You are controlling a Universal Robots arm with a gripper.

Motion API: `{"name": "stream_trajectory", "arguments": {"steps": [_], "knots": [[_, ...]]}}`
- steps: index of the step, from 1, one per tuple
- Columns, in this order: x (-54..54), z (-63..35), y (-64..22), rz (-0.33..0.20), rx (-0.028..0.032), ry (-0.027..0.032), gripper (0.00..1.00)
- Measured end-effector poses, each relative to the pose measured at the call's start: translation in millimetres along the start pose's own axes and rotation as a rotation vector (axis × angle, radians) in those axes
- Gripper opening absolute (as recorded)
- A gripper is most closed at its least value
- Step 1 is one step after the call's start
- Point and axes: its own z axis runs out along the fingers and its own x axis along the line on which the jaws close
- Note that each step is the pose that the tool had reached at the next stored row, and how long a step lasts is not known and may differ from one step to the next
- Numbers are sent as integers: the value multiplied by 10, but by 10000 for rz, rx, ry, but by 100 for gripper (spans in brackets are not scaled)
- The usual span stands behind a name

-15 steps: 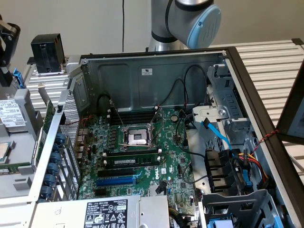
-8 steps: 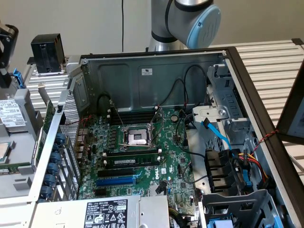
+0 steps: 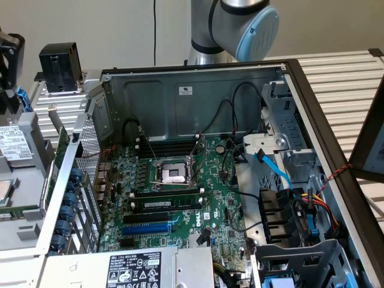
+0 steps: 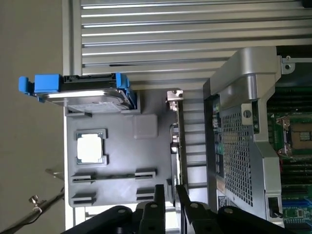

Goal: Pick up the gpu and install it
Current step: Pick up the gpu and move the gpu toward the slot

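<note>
The gpu (image 4: 176, 146) stands on its edge in a slot of the grey parts tray (image 4: 122, 161), its silver end bracket (image 4: 174, 95) at the far end. In the wrist view I see it edge-on, as a thin line. My gripper (image 4: 169, 191) hangs over the near end of the card, open by a narrow gap, with one black finger (image 4: 159, 195) on each side of the card's line; nothing is gripped. In the exterior view the gpu (image 3: 60, 150) is a thin green strip just outside the case's perforated rear wall, and the arm's black wrist end (image 3: 7, 60) sits at the exterior view's left edge.
The tray also holds a CPU (image 4: 91, 147) and a hard drive with blue rails (image 4: 83, 92). The open computer case (image 3: 198, 90) lies beside it with the green motherboard (image 3: 216, 180), its black and blue card slots (image 3: 147, 228), cables and drive cage (image 3: 288, 222). A black cooler (image 3: 60, 66) stands behind.
</note>
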Motion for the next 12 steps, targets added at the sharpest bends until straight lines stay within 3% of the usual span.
{"name": "stream_trajectory", "arguments": {"steps": [2, 4, 5, 12], "knots": [[1, 17, -2, 0, -26, 1, 36], [12, 49, -8, 0, -39, -4, 36], [20, 68, -11, -1, -41, -12, 42], [78, 188, -63, -3, -41, -38, 42]]}}
